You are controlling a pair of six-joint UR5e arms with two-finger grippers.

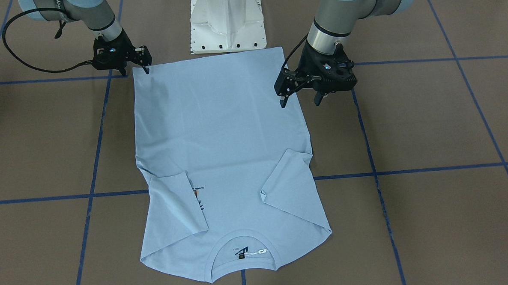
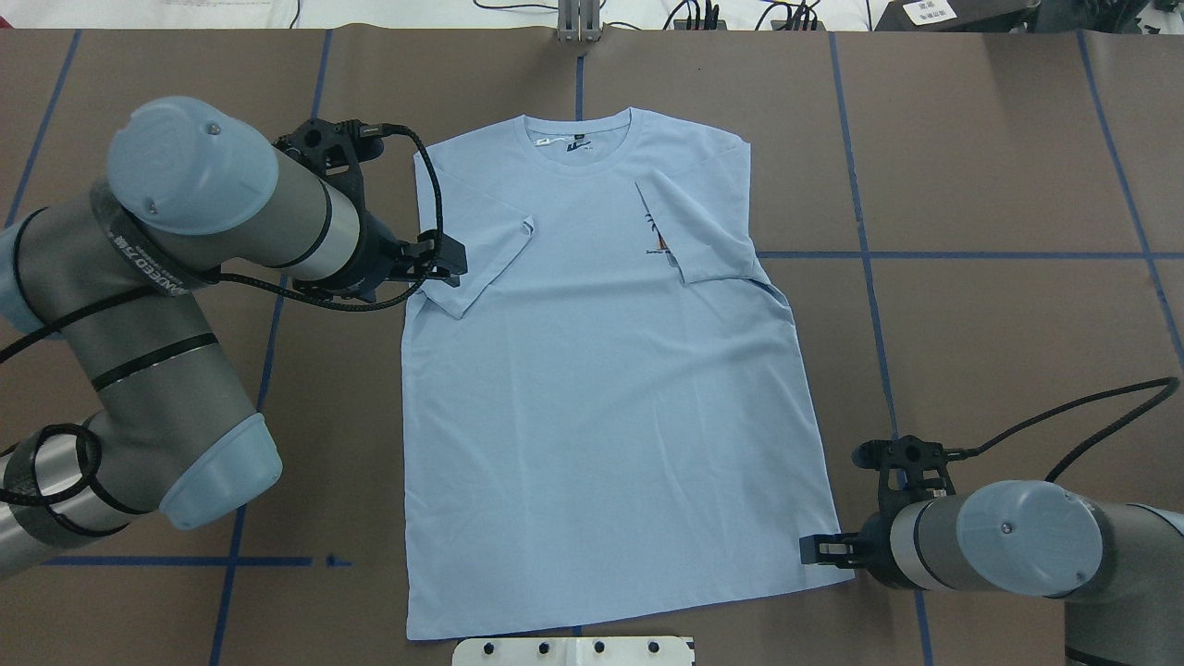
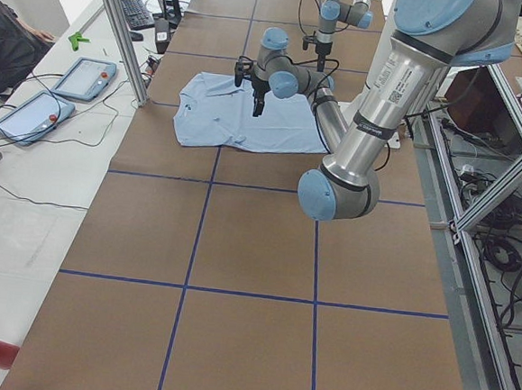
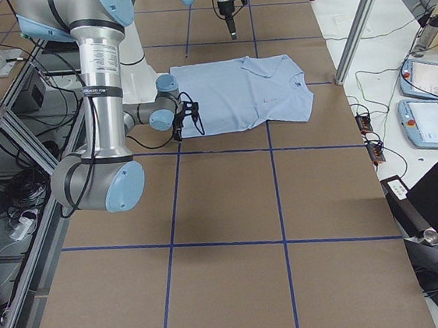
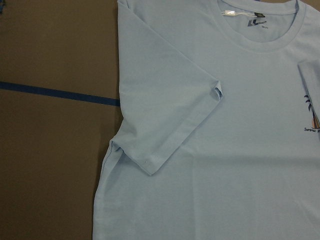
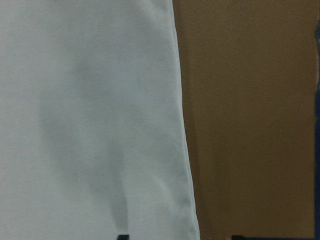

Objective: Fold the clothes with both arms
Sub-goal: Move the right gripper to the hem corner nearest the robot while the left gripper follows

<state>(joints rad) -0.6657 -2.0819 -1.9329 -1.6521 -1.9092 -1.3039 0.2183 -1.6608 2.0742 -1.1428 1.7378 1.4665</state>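
The light blue T-shirt (image 2: pixel 592 370) lies flat and face up, its collar (image 2: pixel 578 143) at the far side and both sleeves folded in over the chest. The right sleeve partly covers the palm print (image 2: pixel 655 236). My left gripper (image 1: pixel 300 101) is open and empty, hanging above the shirt's left edge near the folded left sleeve (image 5: pixel 165 135). My right gripper (image 1: pixel 136 70) is open and low at the hem's right corner. In the right wrist view one fingertip (image 6: pixel 122 236) stands over the cloth and the other over bare table.
The white pedestal base (image 1: pixel 227 19) stands just behind the shirt's hem. The brown table (image 2: pixel 971 324) has blue tape lines. Black cables loop off both wrists. Tablets and a person sit beyond the table's far edge in the side views.
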